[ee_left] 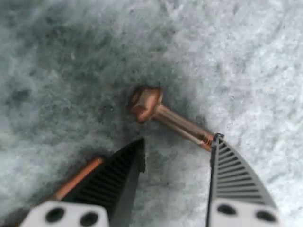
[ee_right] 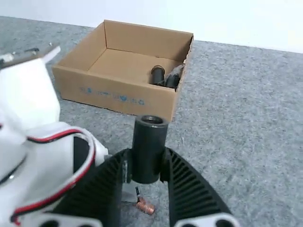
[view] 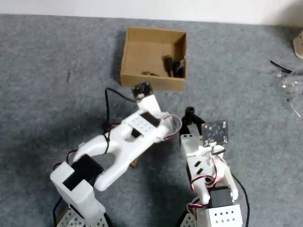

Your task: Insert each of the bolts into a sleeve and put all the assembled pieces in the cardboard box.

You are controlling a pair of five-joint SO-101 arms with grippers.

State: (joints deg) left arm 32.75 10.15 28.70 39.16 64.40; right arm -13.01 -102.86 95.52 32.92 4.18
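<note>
Left gripper [ee_left: 179, 141]: fingers apart, low over a copper bolt [ee_left: 163, 116] lying flat on the grey surface, one tip at its threaded end.
Right gripper [ee_right: 144, 165]: clamped on an upright black sleeve [ee_right: 147, 144].
Box [view: 151, 81]: near the surface's far edge; dark pieces [ee_right: 164, 75], possibly assembled, against its right wall.

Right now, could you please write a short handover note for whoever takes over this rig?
Left end effector: open, low over the carpet. A copper bolt lies flat just ahead of its fingertips, not gripped.
Right end effector: shut on a black sleeve, held upright on the arms' side of the box.
Done: some dark pieces lie in one corner of the box; I cannot count them.
Left: grip the bolt, insert it into the sleeve, box the assembly. A copper rod beside one left finger may be another bolt.
</note>
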